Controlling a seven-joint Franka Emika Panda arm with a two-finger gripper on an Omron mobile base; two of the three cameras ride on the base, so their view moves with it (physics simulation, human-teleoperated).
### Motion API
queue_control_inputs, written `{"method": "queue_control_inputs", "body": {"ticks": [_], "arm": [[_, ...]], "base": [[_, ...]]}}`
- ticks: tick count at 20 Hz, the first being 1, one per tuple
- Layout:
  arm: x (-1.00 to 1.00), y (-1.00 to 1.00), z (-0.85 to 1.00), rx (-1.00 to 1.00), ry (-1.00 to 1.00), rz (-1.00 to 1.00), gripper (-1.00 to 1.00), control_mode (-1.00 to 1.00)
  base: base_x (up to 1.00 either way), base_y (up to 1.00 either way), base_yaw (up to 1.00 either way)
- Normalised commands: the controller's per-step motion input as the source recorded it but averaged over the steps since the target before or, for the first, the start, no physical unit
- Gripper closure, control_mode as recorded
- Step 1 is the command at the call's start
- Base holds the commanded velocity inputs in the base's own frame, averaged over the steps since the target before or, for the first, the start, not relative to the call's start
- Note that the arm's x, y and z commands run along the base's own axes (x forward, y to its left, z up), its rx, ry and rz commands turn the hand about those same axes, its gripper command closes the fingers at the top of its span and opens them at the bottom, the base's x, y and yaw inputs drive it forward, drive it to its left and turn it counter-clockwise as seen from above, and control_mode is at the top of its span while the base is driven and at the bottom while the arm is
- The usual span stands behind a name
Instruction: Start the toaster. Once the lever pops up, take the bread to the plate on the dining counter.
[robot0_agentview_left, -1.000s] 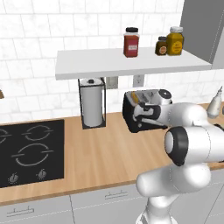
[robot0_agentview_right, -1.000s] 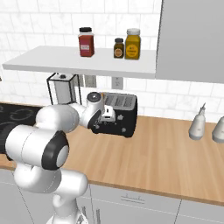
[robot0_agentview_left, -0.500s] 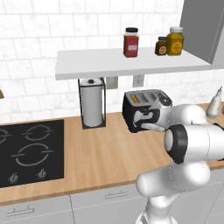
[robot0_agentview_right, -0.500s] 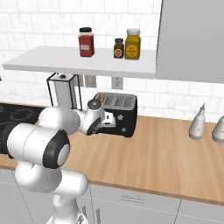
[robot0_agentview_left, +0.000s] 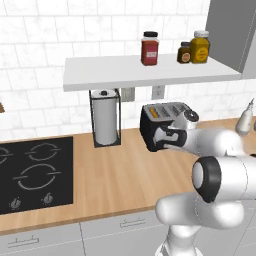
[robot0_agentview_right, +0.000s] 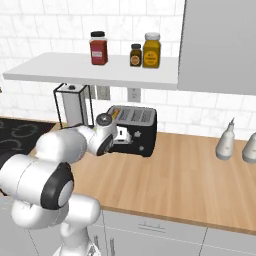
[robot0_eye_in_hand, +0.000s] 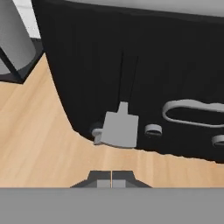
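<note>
The black toaster (robot0_agentview_left: 159, 124) stands at the back of the wooden counter, also in the right base view (robot0_agentview_right: 137, 125). A tan edge of the bread (robot0_agentview_left: 154, 113) shows in one top slot. My gripper (robot0_agentview_left: 166, 138) is shut and empty against the toaster's front, low down (robot0_agentview_right: 125, 135). In the hand view the shut fingertips (robot0_eye_in_hand: 111, 176) sit just below the grey lever (robot0_eye_in_hand: 119, 130), which is at the bottom of its slot on the toaster front (robot0_eye_in_hand: 175, 65). The plate and the dining counter are out of view.
A paper towel holder (robot0_agentview_left: 105, 124) stands left of the toaster, and the black hob (robot0_agentview_left: 30, 170) lies further left. A shelf (robot0_agentview_left: 150, 72) with jars hangs above. Two pale bottles (robot0_agentview_right: 227, 142) stand to the right.
My hand has moved down along the toaster's front, from near its top to low by the counter. The gripper stayed shut.
</note>
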Motion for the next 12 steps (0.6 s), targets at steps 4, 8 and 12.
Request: {"method": "queue_control_inputs", "body": {"ticks": [4,8,12], "arm": [[-0.24,0.0,1.0,-0.03,-0.01,0.04,1.0,-1.0],[-0.03,0.0,0.97,-0.08,0.0,0.01,1.0,-1.0],[0.0,0.0,0.54,-0.02,-0.01,0.0,1.0,-1.0]], "base": [[0.0,0.0,0.0],[0.0,0.0,0.0],[0.0,0.0,0.0]]}}
